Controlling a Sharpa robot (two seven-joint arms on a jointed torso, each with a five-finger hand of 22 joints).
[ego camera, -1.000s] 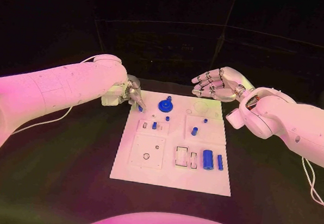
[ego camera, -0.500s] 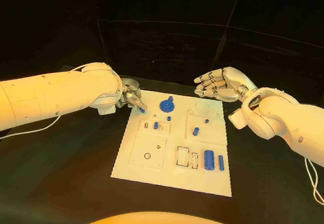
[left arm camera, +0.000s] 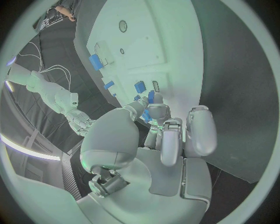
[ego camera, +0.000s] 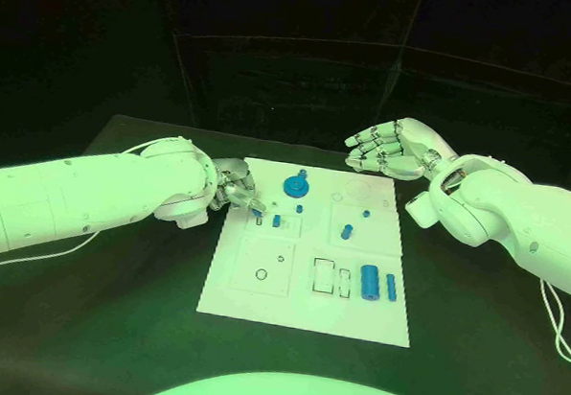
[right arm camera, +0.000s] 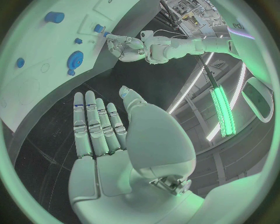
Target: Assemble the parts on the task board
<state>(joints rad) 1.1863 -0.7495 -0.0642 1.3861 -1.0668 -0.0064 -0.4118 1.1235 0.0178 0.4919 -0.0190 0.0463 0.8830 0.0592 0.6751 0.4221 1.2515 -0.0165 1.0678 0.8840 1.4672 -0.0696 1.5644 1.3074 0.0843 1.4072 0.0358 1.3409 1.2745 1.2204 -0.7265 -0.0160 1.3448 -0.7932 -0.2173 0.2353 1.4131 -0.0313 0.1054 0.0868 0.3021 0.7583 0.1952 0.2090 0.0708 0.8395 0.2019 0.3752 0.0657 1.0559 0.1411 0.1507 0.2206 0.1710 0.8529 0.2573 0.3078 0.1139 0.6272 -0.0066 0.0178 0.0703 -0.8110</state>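
Left hand [ego camera: 235, 192]: pinching a small blue part [ego camera: 256, 211] over the task board [ego camera: 304, 306], upper-left area
Right hand [ego camera: 391, 148]: empty, fingers apart, beyond the board's far edge
Risk: part likely tilts or slips at insertion, the fingertip pinch being slight

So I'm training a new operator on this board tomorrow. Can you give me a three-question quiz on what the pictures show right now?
1. True or false: the right hand holds a blue part.
2. Which hand pinches a small blue peg over the white task board? A) left B) right C) neither
3. Fill in: the blue gear-shaped disc sits near the board's ____ edge, seen from the robot.

Key: 1 false, its fingers are spread and empty. 2 A, the left hand. 3 far.
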